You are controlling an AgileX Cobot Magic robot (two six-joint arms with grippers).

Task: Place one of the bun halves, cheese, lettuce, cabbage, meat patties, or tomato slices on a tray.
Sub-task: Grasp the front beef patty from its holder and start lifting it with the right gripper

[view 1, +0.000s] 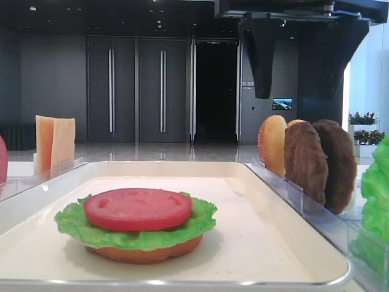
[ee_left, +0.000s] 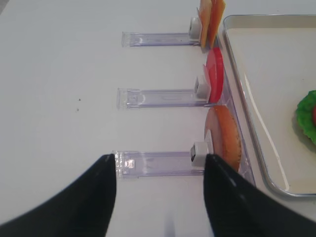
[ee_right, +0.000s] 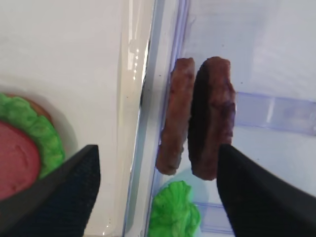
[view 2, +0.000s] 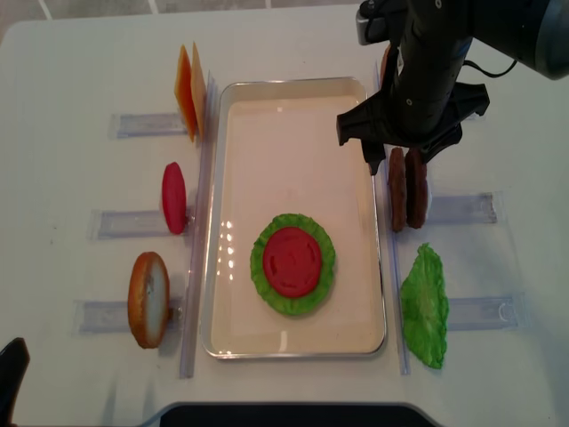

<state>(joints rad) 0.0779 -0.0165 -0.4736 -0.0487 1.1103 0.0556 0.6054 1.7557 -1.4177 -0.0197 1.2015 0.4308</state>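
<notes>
The right end effector [ee_right: 158, 192], jaws spread and empty, hangs above the two meat patties [view 2: 406, 189] standing on edge in a rack beside the tray's [view 2: 240, 178] right rim, their flat faces toward that rim. The left end effector [ee_left: 158, 190], far off at the tabletop's near left corner, is well open and holds nothing; its fingertips are cut off.

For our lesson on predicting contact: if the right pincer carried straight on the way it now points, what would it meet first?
Most likely the meat patties standing on edge in the clear rack; the right pincer, open, points down with them between its fingers. How far above them it hangs is unclear.
</notes>
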